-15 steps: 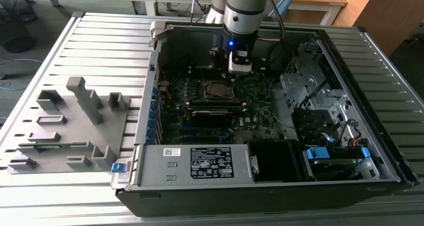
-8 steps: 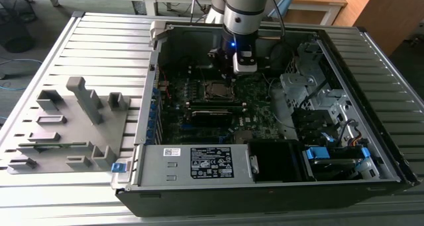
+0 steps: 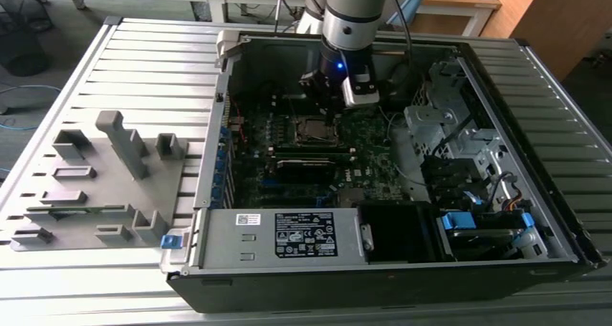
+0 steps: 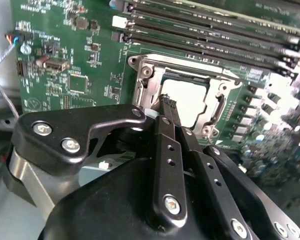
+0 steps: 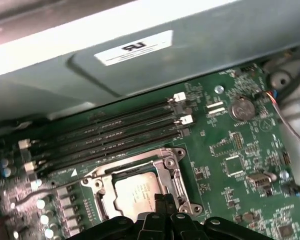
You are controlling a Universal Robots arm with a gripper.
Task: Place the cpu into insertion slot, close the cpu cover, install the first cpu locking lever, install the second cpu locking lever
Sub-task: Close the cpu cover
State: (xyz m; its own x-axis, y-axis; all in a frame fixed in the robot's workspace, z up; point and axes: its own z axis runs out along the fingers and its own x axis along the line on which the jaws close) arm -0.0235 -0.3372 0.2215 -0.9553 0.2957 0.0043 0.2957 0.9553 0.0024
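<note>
The cpu (image 4: 190,100) lies flat in the insertion slot (image 4: 140,62) on the green motherboard, its pale metal top showing. The cpu cover (image 4: 143,92) is down around it, framing the chip. My gripper (image 4: 167,103) is shut, its two black fingers pressed together with nothing visible between them. Their tips sit right at the socket's edge over one side of the cover. In the first wrist view the gripper (image 5: 162,199) overlaps the edge of the cpu (image 5: 132,192) and cover (image 5: 171,181). In the exterior view the gripper (image 3: 332,114) hangs just above the slot (image 3: 314,130).
Long black memory slots (image 5: 105,130) run beside the socket, with the case wall (image 5: 140,65) just beyond them. A coin battery (image 5: 241,107) sits on the board. The power supply (image 3: 277,236), drive cage (image 3: 440,125) and cables crowd the case. A grey fixture tray (image 3: 96,183) lies outside it.
</note>
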